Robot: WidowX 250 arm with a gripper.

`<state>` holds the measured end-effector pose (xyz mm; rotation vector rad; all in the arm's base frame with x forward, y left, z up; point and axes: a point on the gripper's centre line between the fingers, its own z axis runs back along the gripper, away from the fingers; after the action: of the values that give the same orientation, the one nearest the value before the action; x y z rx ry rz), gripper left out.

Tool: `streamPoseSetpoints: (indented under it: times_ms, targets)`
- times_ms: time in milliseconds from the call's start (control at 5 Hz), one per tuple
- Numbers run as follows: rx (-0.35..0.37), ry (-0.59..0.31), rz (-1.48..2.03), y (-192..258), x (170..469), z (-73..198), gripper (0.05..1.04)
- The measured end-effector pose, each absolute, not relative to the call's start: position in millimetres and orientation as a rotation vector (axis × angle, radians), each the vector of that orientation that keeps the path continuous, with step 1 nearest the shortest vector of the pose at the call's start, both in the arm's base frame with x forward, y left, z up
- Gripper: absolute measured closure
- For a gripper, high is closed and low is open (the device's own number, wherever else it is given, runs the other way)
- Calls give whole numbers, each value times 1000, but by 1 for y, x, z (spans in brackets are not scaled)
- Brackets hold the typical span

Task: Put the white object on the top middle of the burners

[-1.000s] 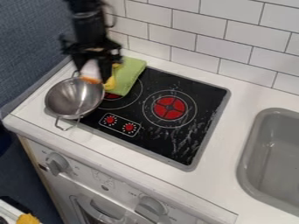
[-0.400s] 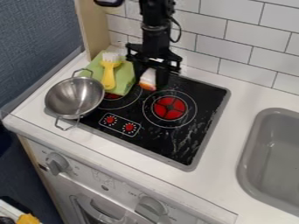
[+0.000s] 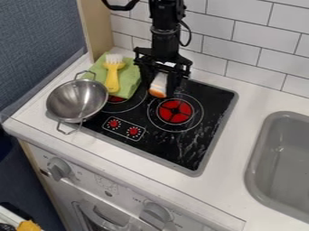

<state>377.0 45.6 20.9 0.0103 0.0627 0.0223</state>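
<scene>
Jaws have released white object [image 3: 159, 83] inside cooktop's rear edge [image 3: 208, 85].

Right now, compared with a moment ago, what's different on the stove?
The gripper has moved from beside the metal strainer toward the sink, carrying the white object between its jaws. It has now let go. The strainer, green cloth and yellow brush stayed put.

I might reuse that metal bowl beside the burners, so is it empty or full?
Empty: the metal bowl stands open side up, and its bare, shiny inside shows down to the bottom.
</scene>
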Motion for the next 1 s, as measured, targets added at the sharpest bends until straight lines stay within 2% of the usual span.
streamPoseSetpoints:
  times_ms: [200,400,600,1000]
  targets:
    - [13,61,1,45,374,23,76]
    - [34,-46,-18,41,374,65,82]
    - [28,-79,-24,39,371,80,83]
    - [19,-70,-22,40,369,80,83]
